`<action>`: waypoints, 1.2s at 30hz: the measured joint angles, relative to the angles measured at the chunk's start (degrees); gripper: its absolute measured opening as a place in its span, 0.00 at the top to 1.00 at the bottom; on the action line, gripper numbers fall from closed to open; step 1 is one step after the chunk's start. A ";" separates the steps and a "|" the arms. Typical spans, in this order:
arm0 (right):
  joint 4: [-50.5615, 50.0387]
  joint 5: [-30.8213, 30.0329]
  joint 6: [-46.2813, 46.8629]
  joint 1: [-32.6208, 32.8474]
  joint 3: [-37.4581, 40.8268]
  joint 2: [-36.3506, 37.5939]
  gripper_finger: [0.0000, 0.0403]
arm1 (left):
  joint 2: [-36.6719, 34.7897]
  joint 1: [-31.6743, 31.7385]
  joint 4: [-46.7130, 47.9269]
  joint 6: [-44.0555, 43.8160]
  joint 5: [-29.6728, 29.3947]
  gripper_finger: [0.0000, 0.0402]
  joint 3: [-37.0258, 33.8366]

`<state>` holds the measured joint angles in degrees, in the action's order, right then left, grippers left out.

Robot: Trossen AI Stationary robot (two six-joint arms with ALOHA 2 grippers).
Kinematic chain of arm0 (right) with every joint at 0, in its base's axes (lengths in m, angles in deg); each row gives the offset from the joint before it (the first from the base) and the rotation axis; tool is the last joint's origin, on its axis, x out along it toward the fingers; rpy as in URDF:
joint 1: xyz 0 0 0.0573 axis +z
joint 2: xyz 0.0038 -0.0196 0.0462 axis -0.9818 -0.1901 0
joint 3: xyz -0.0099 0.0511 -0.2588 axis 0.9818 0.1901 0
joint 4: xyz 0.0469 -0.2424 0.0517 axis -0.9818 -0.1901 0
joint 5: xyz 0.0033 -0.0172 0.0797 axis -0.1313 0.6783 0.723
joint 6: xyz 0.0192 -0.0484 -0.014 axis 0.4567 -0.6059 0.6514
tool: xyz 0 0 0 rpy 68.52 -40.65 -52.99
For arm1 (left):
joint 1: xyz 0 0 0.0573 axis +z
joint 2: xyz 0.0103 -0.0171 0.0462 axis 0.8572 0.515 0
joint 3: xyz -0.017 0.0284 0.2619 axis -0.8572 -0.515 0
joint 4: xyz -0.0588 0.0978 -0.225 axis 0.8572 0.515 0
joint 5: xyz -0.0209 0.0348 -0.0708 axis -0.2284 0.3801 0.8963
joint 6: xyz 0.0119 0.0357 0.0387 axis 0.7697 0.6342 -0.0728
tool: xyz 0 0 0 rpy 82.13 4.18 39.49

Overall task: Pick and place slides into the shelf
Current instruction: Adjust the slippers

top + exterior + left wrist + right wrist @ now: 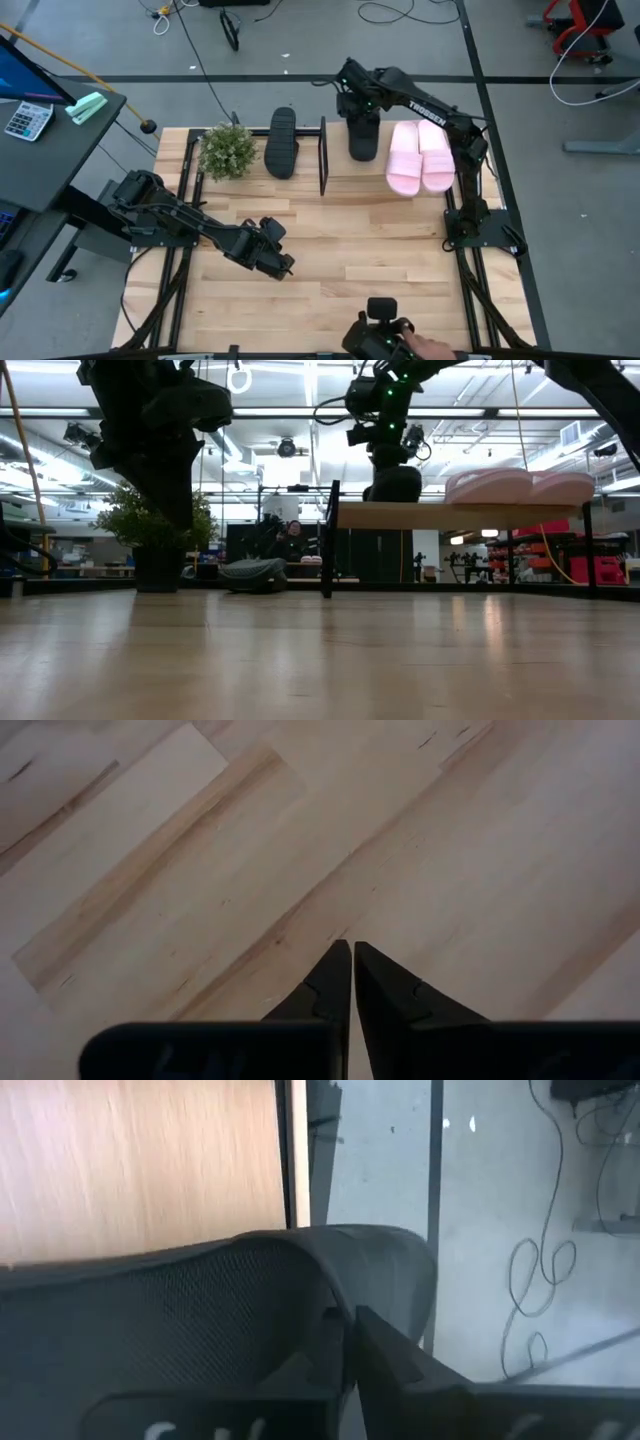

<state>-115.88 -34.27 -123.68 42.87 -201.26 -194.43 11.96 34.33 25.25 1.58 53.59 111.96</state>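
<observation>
Right hand (358, 108) clamped on black slide (363, 137) atop shelf (370, 182), long axis front-to-back.

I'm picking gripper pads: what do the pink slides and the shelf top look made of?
The pink slides look like soft matte moulded foam or rubber, going by their rounded, seamless shape. The shelf top looks like pale, unvarnished plywood, with visible grain.

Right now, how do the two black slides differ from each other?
The black slide by the plant lies on the tabletop, off the shelf, and untouched. The black slide on the shelf sits beside the pink pair, gripped by the right hand. Both are black.
</observation>
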 joint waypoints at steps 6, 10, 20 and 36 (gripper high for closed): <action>-2.59 -1.34 0.62 -0.10 0.04 2.25 0.97 | 0.00 0.00 0.07 0.38 -0.26 0.92 -0.02; -4.04 -1.26 2.78 -0.08 0.02 3.04 0.98 | 0.00 0.00 0.05 0.44 -0.46 0.93 -0.02; -8.07 -0.61 6.10 -0.06 0.02 3.45 0.98 | 0.00 0.00 0.09 0.44 -0.92 0.96 -0.02; -12.16 5.82 8.05 -0.54 3.81 3.80 0.90 | 0.00 0.00 0.12 0.46 -1.03 0.95 0.00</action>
<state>-128.04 -28.45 -115.62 42.34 -197.45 -190.63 11.96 34.33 25.37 2.04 52.56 111.96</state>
